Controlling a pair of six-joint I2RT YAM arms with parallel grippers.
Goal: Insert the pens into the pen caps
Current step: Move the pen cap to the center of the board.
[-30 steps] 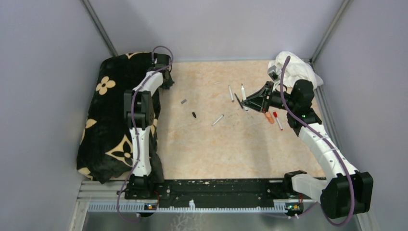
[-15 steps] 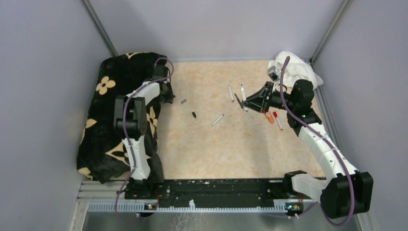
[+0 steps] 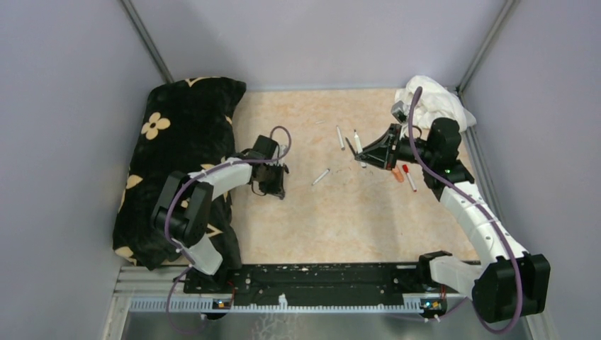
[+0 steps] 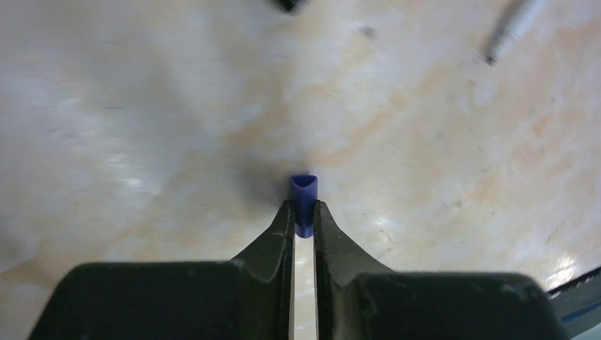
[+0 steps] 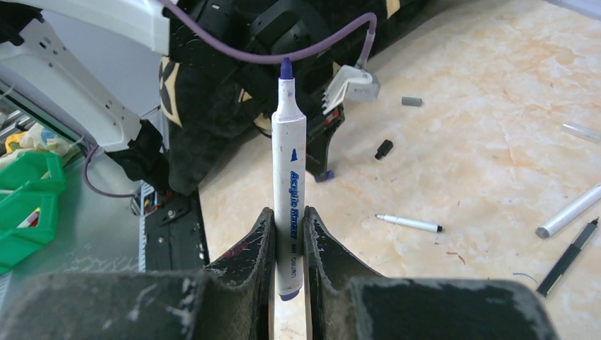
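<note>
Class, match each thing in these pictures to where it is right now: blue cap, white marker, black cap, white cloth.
1 blue cap
2 white marker
3 black cap
4 white cloth

A held in the right gripper
B loose on the table
C held in the left gripper
D bunched at the far right corner

Pairs: 1-C, 2-A, 3-B, 4-D

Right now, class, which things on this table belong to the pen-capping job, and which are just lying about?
Belong to the job:
- blue cap, in left gripper
- blue-tipped marker, in right gripper
- loose pens
- black cap
- grey cap

Lying about:
- black flowered cloth
- white cloth
</note>
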